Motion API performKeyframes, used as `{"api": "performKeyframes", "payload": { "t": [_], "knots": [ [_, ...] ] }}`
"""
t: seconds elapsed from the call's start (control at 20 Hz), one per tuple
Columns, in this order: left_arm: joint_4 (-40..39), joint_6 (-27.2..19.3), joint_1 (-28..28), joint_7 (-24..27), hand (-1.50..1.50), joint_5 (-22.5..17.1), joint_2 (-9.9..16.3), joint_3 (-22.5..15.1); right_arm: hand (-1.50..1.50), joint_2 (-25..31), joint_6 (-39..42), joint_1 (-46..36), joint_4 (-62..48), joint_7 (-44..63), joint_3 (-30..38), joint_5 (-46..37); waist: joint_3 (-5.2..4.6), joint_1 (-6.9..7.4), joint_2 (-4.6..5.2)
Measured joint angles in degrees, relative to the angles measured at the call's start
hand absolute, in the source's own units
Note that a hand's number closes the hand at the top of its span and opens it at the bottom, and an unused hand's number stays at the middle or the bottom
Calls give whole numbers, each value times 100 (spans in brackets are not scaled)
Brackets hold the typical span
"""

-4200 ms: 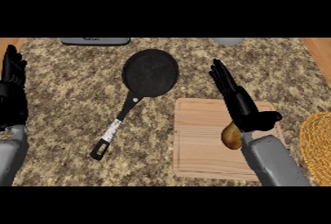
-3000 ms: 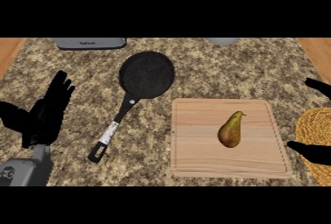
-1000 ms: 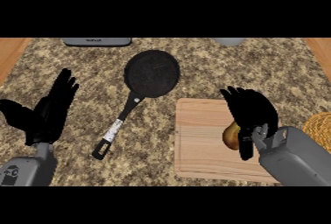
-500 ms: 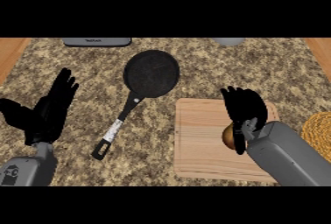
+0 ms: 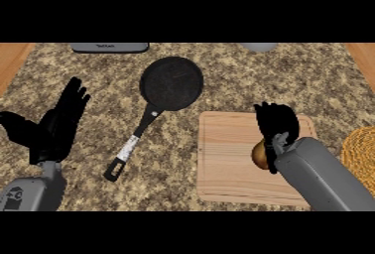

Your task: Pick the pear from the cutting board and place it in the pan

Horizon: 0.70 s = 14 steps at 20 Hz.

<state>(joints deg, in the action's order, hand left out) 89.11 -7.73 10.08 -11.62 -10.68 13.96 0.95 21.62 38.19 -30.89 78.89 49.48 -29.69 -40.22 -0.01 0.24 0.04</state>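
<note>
Your speckled stone counter (image 5: 242, 84) fills the head view, with a strip of wood at each upper corner. On its right half lies the pale wooden board (image 5: 227, 168), and a woven mat (image 5: 362, 154) shows at the right edge. The black pan (image 5: 171, 83) sits left of the board and apart from it, its handle running down and left. Your right forearm rises from the lower right across the board, and your right hand (image 5: 276, 124) is draped over the pear (image 5: 259, 155), fingers bent down around it; only the pear's brown left side shows, still on the board. Your left hand (image 5: 58, 126) rests at the left, fingers straight and spread, thumb out, holding nothing. A grey appliance (image 5: 110, 47) lies at the top edge.
</note>
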Motion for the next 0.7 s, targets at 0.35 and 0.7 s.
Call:
{"api": "performKeyframes", "payload": {
  "t": [0.35,0.7],
  "knots": [
    [217,78,-88,-157,0,84,-79,89,-150,-258,-304,150,-502,-522,257,-675,0,1,-3],
    [66,159,-41,-59,0,211,-179,164,150,-474,-460,218,-976,-966,575,-1025,-18,-3,-21]
  ]
}}
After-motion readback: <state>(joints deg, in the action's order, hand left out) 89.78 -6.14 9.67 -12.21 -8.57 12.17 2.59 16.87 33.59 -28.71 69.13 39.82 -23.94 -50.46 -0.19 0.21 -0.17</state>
